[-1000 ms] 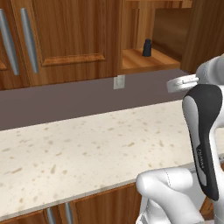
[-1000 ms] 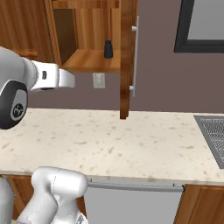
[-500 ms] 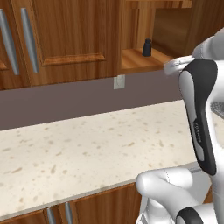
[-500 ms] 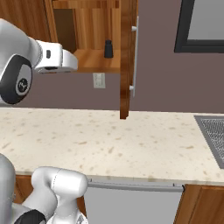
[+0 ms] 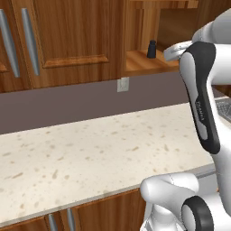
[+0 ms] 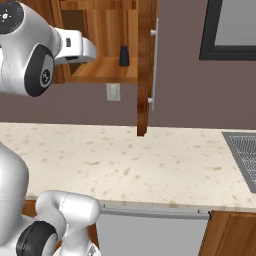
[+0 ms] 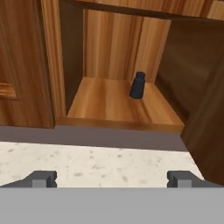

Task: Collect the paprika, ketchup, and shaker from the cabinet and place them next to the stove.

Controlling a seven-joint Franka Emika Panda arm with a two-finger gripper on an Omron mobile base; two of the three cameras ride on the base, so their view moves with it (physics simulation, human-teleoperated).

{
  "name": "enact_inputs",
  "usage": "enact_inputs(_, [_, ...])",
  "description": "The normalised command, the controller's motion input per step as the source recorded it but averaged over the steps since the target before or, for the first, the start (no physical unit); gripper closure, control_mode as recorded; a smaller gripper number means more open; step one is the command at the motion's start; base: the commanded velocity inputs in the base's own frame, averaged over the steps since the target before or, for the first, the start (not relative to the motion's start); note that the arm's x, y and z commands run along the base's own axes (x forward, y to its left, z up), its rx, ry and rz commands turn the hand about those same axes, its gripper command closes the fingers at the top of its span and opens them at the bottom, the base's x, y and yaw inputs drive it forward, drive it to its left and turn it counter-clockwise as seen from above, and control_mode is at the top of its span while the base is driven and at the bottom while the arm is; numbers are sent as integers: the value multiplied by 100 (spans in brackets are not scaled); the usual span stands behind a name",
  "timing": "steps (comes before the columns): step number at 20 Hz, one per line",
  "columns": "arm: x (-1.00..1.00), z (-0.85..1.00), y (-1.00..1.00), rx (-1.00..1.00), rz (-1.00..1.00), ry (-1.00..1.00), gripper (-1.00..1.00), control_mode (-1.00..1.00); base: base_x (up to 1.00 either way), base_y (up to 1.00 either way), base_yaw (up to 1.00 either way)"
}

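My end effector (image 7: 112, 178) is spread fully wide and empty — its two fingertips (image 7: 41, 178) sit at the bottom corners of the hand view. The shaker (image 7: 138, 85) stands upright on the cabinet (image 7: 118, 105) shelf, upper centre of that frame, toward the back right of the niche. Below lies the speckled bench (image 5: 90, 153) — upper right of the left base view shows the shaker too.
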Motion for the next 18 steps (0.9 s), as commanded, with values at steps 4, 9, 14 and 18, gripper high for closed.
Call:
enact_inputs(4, [20,0,-3,2,3,-23,-100,-100,0,0,0])
enact_inputs(9, [1,0,-4,0,0,-6,-100,-100,0,0,0])
enact_inputs(14, [26,0,-4,0,-8,0,-100,-100,0,0,0])
enact_inputs(18, [35,0,-14,0,-12,1,-100,-100,0,0,0])
